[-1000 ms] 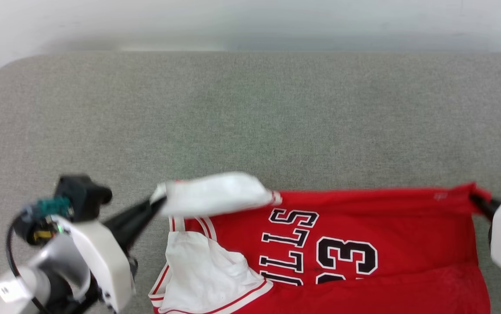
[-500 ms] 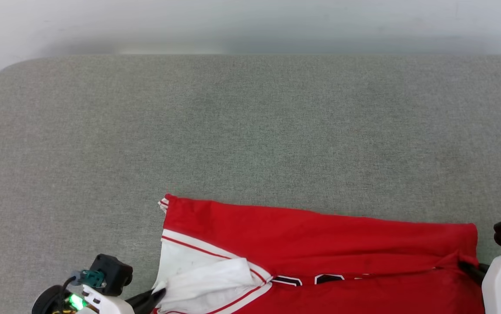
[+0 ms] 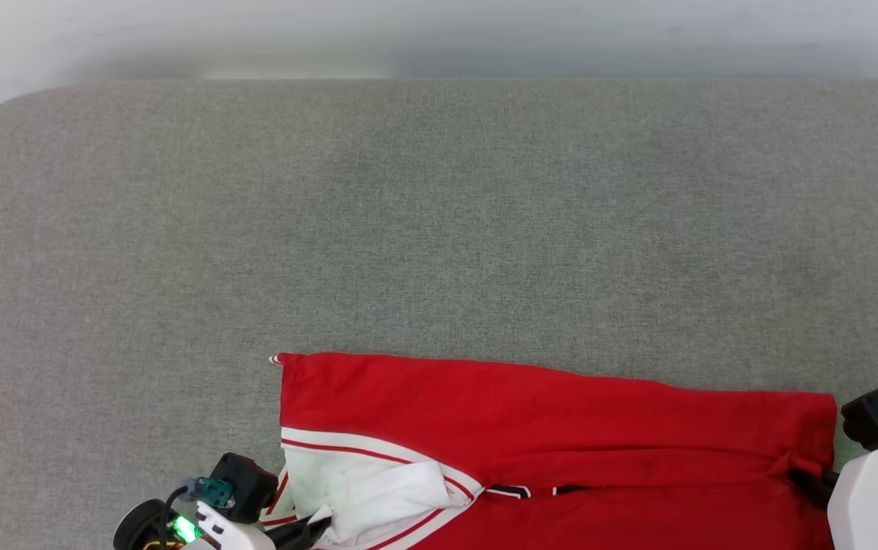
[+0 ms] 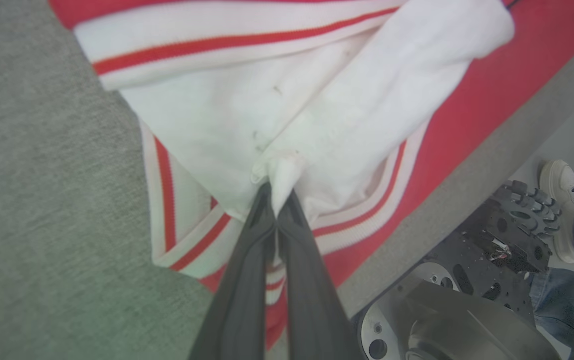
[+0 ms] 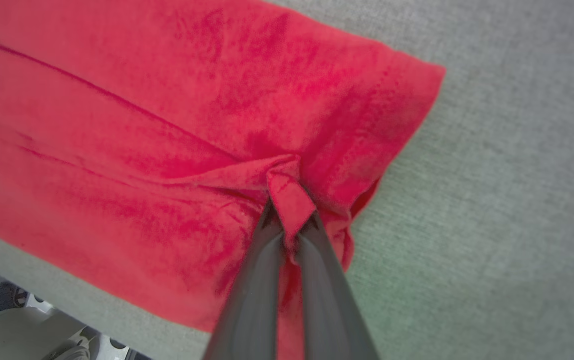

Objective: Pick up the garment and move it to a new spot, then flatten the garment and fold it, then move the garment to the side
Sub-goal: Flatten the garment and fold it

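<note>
The head camera gives me the overall lay. The garment (image 3: 561,428) lies along the near edge of the grey padded surface (image 3: 439,229), folded over lengthways so a long plain red panel faces up. A sliver of black-and-white lettering (image 3: 506,491) peeks out along the fold line. The near part of the garment runs off the bottom of that view.

The left wrist camera gives me the pinch itself, which the head view is too coarse to settle. My left gripper (image 4: 278,197) is closed on a bunched tuck of the white sleeve (image 4: 326,110), the two dark fingers pressed together with cloth coming out between the tips. Red-and-white striped trim (image 4: 167,200) runs along the sleeve's edges on either side of the fingers.

The right wrist camera does the same for the other end. My right gripper (image 5: 289,215) is clamped on a red tuck of fabric near the garment's corner, and creases fan out from the pinch across the cloth. Grey surface lies just beyond that corner.

Past the surface's edge, the left wrist view takes in the metal base (image 4: 441,325) with a dark toothed wheel (image 4: 521,220). Next to it are a person's white shoe (image 4: 559,200) and a leg in blue jeans (image 4: 561,290) on the floor.

In the head view the right arm's white housing (image 3: 863,489) sits against the garment's right end and covers most of that gripper's fingers.
</note>
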